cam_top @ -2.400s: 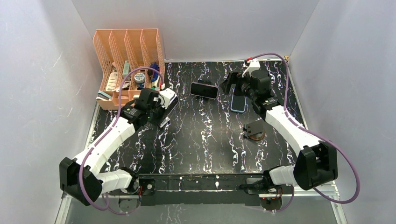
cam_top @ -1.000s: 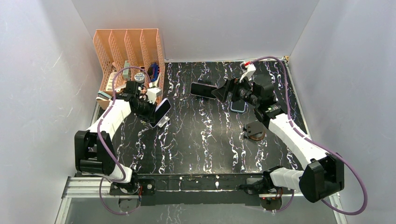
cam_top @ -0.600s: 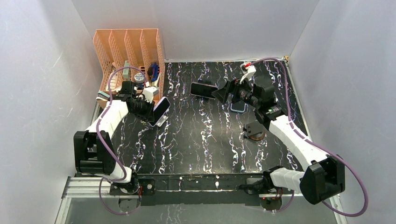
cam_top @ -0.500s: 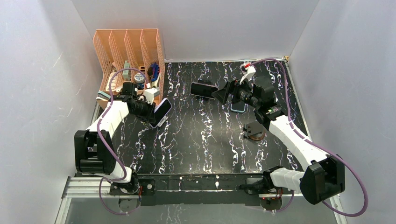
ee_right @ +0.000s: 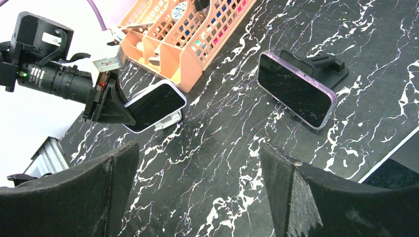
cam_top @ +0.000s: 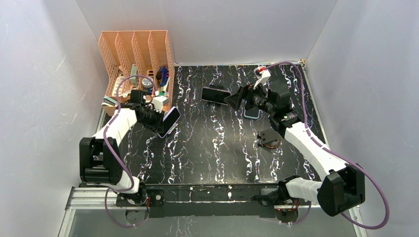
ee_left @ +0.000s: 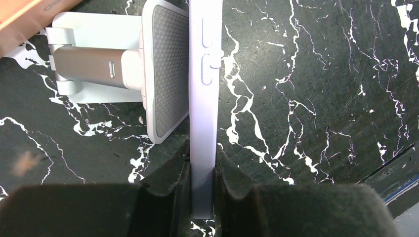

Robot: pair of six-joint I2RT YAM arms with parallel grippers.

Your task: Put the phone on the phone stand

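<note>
Phone hangs edge-on just beside the stand, pinched by the left gripper; the right gripper is spread. Released before it is seated, it could slide onto the counter.

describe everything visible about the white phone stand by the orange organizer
The white phone stand looks like pale plastic: a flat base on the black marbled table, a silver hinged arm, and a tilted plate faced with a grey textured pad. It sits beside the orange organizer. The lavender phone, pinched edge-on in the left gripper, lies along the pad; whether they touch is unclear.
</note>
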